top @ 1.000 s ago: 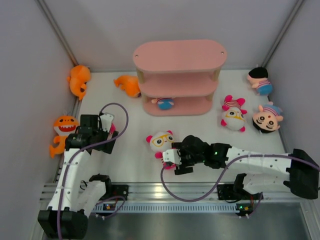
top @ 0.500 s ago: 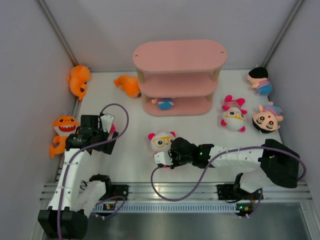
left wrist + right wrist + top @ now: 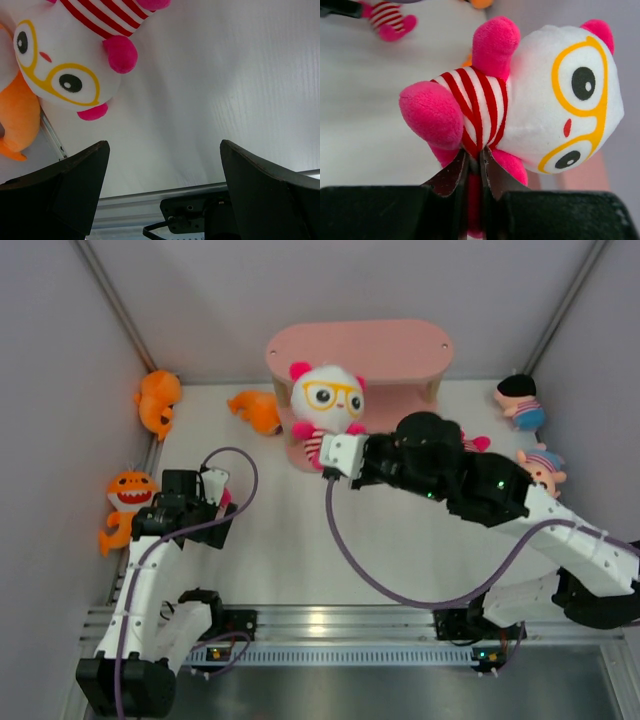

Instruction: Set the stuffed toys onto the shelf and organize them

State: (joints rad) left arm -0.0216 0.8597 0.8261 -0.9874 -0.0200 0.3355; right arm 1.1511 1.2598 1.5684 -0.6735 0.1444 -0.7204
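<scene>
The right claw [image 3: 474, 165] holds a glasses plush [image 3: 326, 400] up before the pink shelf [image 3: 400, 345]
Plush and arm hide most of the lower boards. The jaws pinch its underside, arm stretched over the counter [image 3: 270, 550]; the left claw [image 3: 162, 185] hangs spread wide near a second glasses plush [image 3: 60, 75], cut off by the frame.

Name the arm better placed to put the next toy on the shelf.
Right. The right gripper is shut on the glasses plush, holding it up in front of the shelf. The left gripper is open, holds nothing, and is farther from the shelf.
</scene>
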